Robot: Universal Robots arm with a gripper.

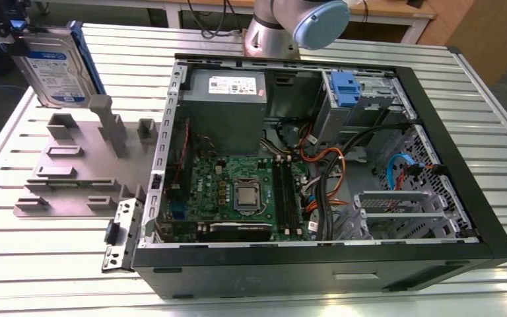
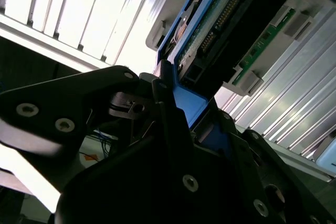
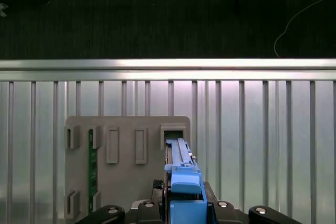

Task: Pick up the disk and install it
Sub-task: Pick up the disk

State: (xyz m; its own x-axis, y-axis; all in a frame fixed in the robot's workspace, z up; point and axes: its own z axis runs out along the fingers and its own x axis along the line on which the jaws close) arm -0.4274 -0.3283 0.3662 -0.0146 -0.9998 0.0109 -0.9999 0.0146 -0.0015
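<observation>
Ribbed aluminium table carries the work in the exterior view, with a wooden desk behind it; on it lie one open black computer case and, to the exterior view's left of the case, one grey plastic fixture plate with upright slots. One flat silver hard drive with a white-and-blue label in a blue plastic frame, the disk, hangs over the far end of that fixture, well apart from the case; it stands on edge, long axis close to vertical, label towards the camera, blue frame on the exterior view's right edge. The black gripper grips it at the top; inside the case sit one grey power supply box and one green motherboard.

In the second wrist view the gripper has its jaws closed on the blue frame; the disk shows its circuit-board face.

In the first wrist view the disk appears edge-on between the jaws of the gripper, over the fixture; one green memory stick stands in a slot; dark carpet lies beyond the table.
</observation>
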